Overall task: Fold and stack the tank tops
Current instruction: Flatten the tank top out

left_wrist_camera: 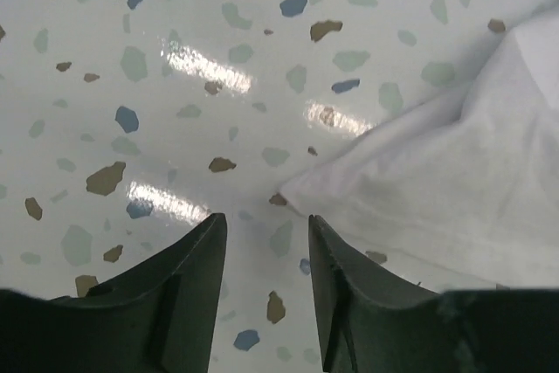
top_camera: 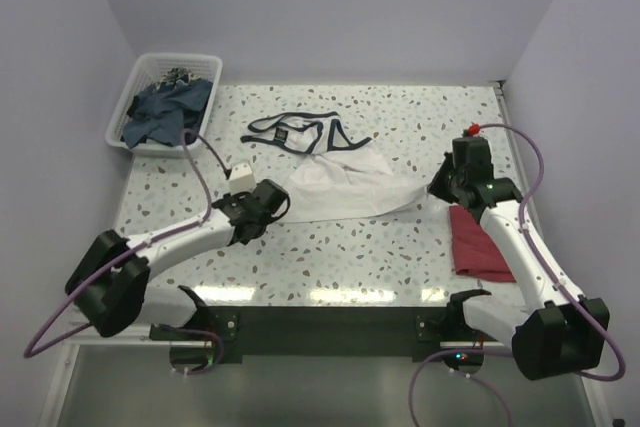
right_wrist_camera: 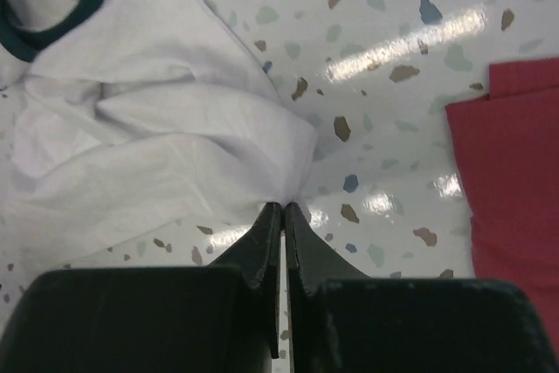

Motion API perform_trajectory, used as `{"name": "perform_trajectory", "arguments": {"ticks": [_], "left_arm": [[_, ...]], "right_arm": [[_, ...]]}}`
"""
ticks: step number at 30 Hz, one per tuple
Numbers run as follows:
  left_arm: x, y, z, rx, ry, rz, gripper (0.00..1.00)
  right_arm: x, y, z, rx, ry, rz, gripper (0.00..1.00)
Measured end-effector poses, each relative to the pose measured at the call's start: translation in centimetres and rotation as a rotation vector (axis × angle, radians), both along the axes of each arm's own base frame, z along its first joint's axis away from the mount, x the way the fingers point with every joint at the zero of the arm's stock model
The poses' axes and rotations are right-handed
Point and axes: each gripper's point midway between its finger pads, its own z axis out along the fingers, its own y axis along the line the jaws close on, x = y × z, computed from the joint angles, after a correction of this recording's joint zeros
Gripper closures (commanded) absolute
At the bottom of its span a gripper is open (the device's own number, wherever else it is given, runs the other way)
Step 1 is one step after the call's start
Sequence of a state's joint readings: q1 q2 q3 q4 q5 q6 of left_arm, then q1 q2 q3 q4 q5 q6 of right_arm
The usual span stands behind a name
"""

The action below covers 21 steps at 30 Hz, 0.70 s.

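Observation:
The white tank top (top_camera: 335, 182) with navy trim lies crumpled in the middle of the table, straps toward the back. My right gripper (top_camera: 437, 192) is shut on its right hem corner; in the right wrist view the cloth (right_wrist_camera: 175, 146) bunches at the closed tips (right_wrist_camera: 284, 207). The dark red tank top (top_camera: 480, 242) lies folded at the right, partly under my right arm, and shows in the right wrist view (right_wrist_camera: 515, 181). My left gripper (top_camera: 280, 205) is open and empty just left of the white top's left corner (left_wrist_camera: 437, 172), fingers (left_wrist_camera: 196, 259) low over the table.
A white basket (top_camera: 135, 97) with dark blue clothes stands at the back left corner. Walls close the table on the left, back and right.

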<state>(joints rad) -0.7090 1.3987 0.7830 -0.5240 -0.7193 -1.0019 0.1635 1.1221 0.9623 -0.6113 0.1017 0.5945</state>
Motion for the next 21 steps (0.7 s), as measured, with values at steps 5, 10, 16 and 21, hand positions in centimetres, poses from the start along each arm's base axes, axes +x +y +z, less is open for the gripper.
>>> {"name": "perform_trajectory", "arguments": {"ticks": [5,10,16,21], "left_arm": [[-2.7,-0.4,0.2,-0.164,-0.023,-0.075,0.48],[-2.6,-2.0,0.3,-0.252,-0.020,-0.094,0.48],[-1.3,-1.9,-0.7,-0.320,0.008,-0.066,0.56],[-0.4,-1.6,-1.8,-0.405,0.018,-0.070,0.59]], "right_arm": [[-2.5,-0.4,-2.8,-0.001,0.056,-0.008,1.00],[-2.4,-0.6,-2.2,-0.004,0.022,-0.022,1.00],[-2.4,-2.3,-1.9,-0.064,0.007,-0.081,1.00],[-2.4,-3.5,-2.1,-0.099,0.015,-0.122,1.00]]}}
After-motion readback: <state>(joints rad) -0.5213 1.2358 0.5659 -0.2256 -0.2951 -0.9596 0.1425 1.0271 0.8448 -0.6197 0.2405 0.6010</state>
